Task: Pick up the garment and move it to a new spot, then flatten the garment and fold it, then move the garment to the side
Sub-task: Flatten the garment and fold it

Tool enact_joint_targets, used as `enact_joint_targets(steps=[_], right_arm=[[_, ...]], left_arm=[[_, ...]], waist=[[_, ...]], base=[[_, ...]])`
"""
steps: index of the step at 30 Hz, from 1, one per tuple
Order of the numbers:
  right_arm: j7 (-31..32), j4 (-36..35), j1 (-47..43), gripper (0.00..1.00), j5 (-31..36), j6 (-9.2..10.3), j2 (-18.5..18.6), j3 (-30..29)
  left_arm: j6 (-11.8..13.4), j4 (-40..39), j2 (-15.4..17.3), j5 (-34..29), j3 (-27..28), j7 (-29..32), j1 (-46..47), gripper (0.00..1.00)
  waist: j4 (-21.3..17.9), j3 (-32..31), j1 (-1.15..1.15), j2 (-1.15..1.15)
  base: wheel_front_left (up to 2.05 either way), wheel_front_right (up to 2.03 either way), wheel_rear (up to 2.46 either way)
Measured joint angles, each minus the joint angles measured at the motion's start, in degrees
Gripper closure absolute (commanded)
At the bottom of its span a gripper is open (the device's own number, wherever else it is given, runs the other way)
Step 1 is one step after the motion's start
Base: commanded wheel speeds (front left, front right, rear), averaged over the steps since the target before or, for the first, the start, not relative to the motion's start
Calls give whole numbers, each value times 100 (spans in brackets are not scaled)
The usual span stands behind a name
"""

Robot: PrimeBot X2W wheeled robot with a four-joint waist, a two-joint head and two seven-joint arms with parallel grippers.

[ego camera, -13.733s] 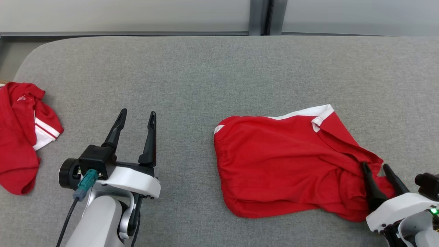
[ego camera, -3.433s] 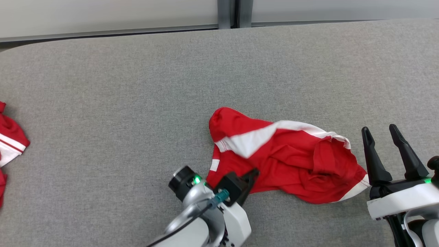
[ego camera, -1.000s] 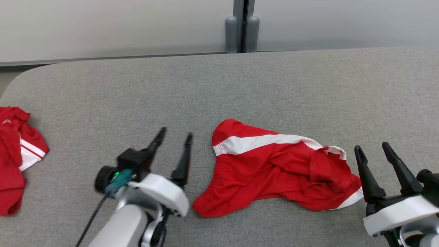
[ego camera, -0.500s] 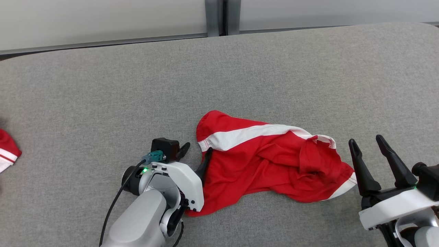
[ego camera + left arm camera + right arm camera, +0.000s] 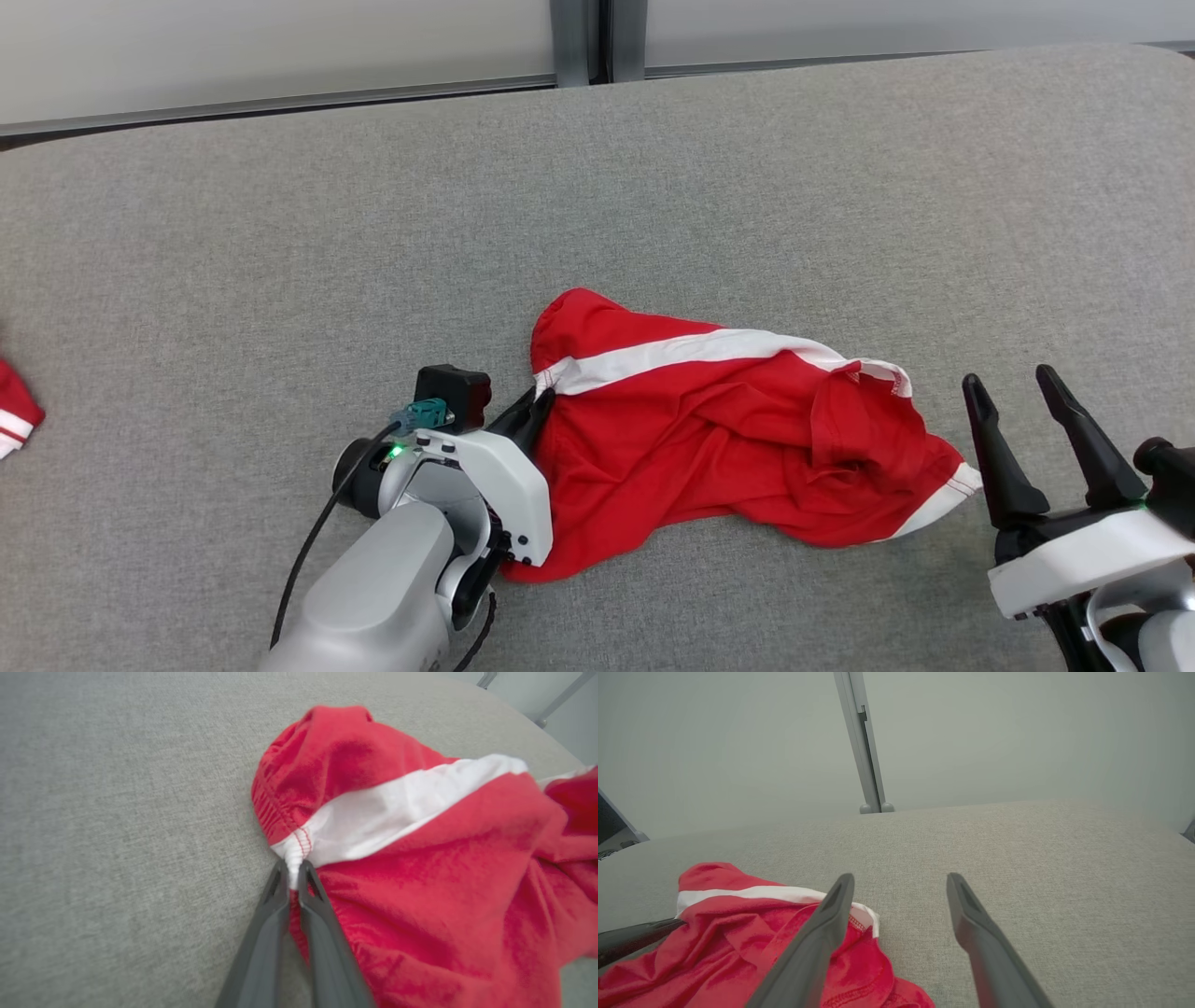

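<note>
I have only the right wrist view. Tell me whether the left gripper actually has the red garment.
Observer: Yes. In the left wrist view, the left gripper is shut on the red garment, pinching the end of its white band.
Operator: Tell me which side of the garment that is.
Observer: In the head view it is the garment's left edge, the side away from the right gripper.
Operator: Report anything else lying out there.
Observer: A second garment, red with white stripes, shows at the far left edge of the head view on the grey surface, apart from both grippers.
</note>
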State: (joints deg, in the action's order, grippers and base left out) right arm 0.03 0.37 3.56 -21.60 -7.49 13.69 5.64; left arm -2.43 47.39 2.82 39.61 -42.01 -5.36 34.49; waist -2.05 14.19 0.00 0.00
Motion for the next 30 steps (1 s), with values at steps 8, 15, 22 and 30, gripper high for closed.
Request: enact_joint_targets(steps=[8,15,22,30], right_arm=[[396,299,3,0,11,0,355,321],[470,818,561,0,10,0,553,745],[361,1317,1059,100,-20,0,650,1003],[-170,1213,1115,100,-59,0,747,745]], left_arm=[[108,57,-3,225,-277,-241,156,100],[158,29,-3,378,-460,-412,332,100],[266,-92,-4,548,-695,-621,462,100],[538,-349,36,403,-654,-899,582,100]], waist=[[93,28,0,0],[207,150,0,0],[394,287,0,0],[433,256,0,0]], base=[[0,0,0],[0,0,0],[0,0,0],[0,0,0]])
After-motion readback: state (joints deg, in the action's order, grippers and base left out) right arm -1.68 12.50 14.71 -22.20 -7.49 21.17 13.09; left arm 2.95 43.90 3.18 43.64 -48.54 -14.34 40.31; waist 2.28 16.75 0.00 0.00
